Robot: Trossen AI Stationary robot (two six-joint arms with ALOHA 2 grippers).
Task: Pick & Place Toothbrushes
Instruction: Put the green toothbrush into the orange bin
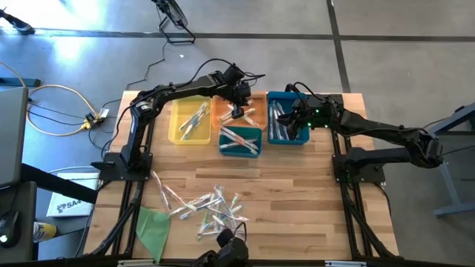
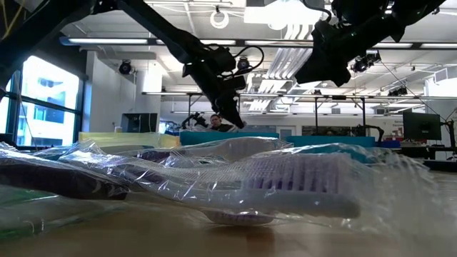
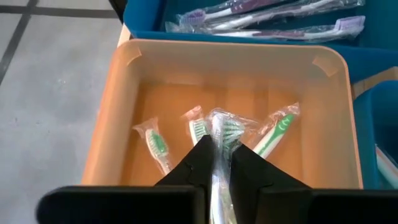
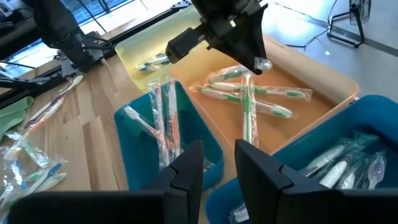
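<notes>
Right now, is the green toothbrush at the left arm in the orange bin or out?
Out: left gripper fingers hold the toothbrush hanging above the orange bin.

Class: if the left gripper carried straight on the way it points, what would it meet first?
Probably the green toothbrushes on the floor of the orange bin; the left gripper points down into it, gripping a wrapped toothbrush.

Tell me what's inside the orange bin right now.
The orange bin holds wrapped green toothbrushes; the left gripper pinches another over it. Its fingers hide the near floor.
</notes>
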